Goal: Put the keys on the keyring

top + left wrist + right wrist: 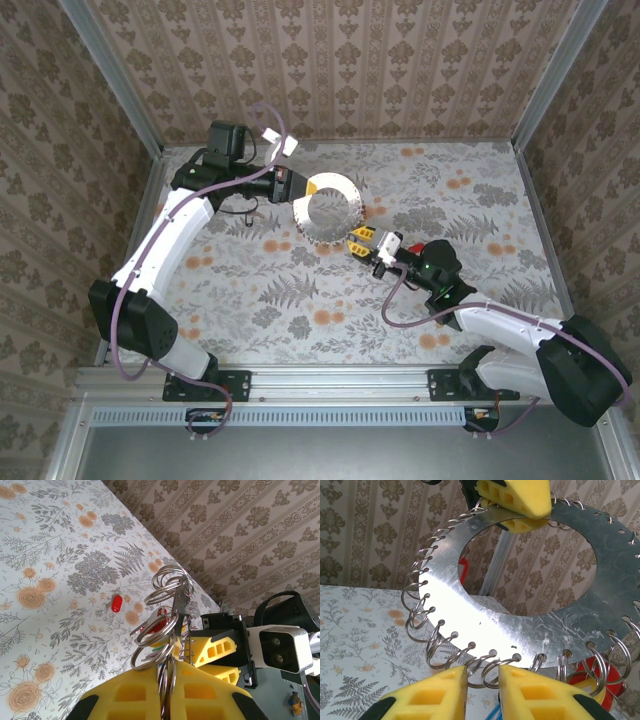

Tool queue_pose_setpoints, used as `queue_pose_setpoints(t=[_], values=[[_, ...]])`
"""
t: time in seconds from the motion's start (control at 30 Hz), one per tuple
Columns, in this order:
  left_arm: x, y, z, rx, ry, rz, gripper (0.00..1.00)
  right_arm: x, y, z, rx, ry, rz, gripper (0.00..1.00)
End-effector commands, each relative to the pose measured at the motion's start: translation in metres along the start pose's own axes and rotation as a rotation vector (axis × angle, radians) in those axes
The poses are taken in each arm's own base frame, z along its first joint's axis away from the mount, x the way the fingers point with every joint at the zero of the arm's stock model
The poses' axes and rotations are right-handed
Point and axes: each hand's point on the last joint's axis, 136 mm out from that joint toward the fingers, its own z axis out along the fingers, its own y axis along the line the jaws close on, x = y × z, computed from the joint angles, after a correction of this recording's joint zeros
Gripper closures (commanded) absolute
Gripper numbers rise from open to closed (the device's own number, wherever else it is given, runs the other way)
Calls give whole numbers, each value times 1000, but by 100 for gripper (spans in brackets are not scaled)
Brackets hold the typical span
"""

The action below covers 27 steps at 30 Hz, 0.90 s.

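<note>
Left gripper (167, 682) clamps keyring (485, 605) at 10 o'clock. Right gripper (482, 675), narrowly parted, sits at 5. Red-headed key (116, 603) on table (50, 555) is apparently unthreaded.

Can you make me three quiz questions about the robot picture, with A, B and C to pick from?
1. Where is the keyring? A on the table; B held by the left gripper; C on the wall.
2. What colour are the gripper fingers? A yellow; B blue; C pink.
3. How are the jaws of the right gripper? A apart; B shut tight; C missing.
Answers: B, its jaws clamp the rim; A, all look yellow; A, a gap shows between them.
</note>
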Motion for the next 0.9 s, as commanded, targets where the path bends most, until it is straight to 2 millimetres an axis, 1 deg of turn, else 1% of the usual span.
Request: queue_pose_setpoints(t=[0.0,0.17,0.4,0.57,0.73,0.8,0.87], values=[[-7,-27,-13,55,-34,37,100,-18,-16,5,72,-50,-23,75],[-6,-28,-14,55,-34,36,100,-17,-23,4,129,-49,-34,74],[-5,-30,-15,54,-34,40,100,-11,-22,-1,136,-29,-36,74],[-6,-31,-16,58,-35,43,100,-11,-22,2,132,-24,-46,79],[-5,-31,-16,58,-39,42,100,-14,-21,6,119,-36,-42,81],[-5,-31,-16,55,-39,41,100,-14,-21,7,113,-39,-41,85],[-5,-31,-16,56,-43,41,100,-13,-19,9,109,-37,-38,84]])
